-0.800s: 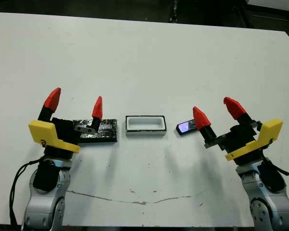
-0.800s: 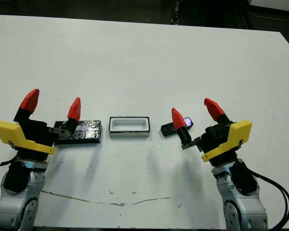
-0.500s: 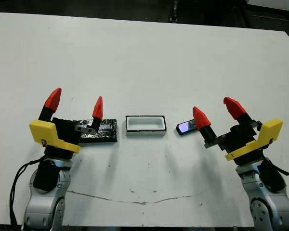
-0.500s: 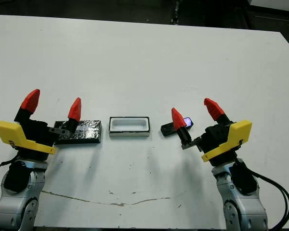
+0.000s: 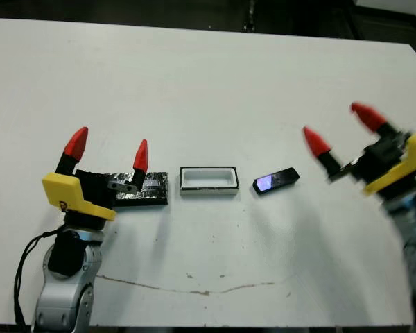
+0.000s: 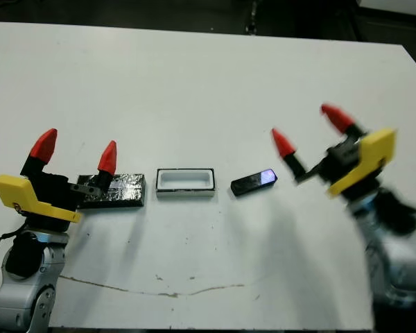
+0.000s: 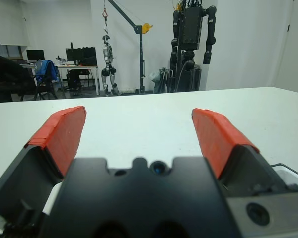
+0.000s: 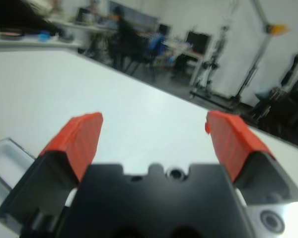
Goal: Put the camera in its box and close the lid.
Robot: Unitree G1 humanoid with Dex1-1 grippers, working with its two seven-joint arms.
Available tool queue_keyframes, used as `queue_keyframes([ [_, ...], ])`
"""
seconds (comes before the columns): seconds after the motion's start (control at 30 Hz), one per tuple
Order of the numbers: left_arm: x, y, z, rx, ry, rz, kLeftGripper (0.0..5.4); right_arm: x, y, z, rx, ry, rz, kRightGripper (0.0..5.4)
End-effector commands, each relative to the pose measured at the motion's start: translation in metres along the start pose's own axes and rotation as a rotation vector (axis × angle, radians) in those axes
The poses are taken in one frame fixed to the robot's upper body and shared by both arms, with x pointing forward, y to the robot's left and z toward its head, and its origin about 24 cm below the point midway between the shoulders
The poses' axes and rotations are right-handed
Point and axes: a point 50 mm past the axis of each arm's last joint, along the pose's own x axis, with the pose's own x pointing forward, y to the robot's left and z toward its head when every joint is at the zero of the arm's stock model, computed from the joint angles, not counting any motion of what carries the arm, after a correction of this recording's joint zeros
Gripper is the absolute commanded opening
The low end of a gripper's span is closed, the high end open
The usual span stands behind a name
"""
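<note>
— white table (image 5: 208,83) fills nearly all of both head views, with a dark strip of floor along the top edge. what do we have lying on it?

— low in the middle of the frame we see the box (image 5: 209,180), an open white tray with nothing inside. just to its right, apart from it, the camera (image 5: 276,181) lies tilted on the table, its bluish face catching light. to the left of the box sits the lid (image 5: 144,189), a black speckled slab, partly hidden behind our left gripper (image 5: 108,149).

— and our grippers?

— the left one stands at lower left with its red fingers spread apart, holding nothing. the right gripper (image 6: 312,130) is at the right edge, raised and blurred, fingers also spread and empty, well clear of the camera.

— what do the wrist views add?

— a room beyond the table: in the left wrist view, desks, chairs and robots on stands (image 7: 191,44), plus a white corner of the box at the lower right. the right wrist view shows seated people (image 8: 124,42), blurred, at upper left.
</note>
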Motion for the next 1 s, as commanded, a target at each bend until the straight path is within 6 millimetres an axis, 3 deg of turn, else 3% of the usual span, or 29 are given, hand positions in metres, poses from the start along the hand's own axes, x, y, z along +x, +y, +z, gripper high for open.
queue_keyframes([
  [0.03,-0.002,0.000,-0.002,0.008,0.016,0.000,5.40,0.008,-0.019,0.009,-0.081,0.103,0.130,5.39],
  [0.27,-0.003,0.001,-0.002,0.016,0.013,0.006,5.40,0.028,-0.028,0.010,-0.151,0.277,0.374,5.39],
  [0.67,-0.004,0.001,-0.003,0.011,0.020,0.015,5.40,0.050,-0.018,-0.013,-0.136,0.542,0.893,5.39],
  [1.0,-0.003,0.001,-0.004,0.010,0.022,0.017,5.40,0.059,-0.008,-0.024,-0.160,0.623,1.002,5.39],
])
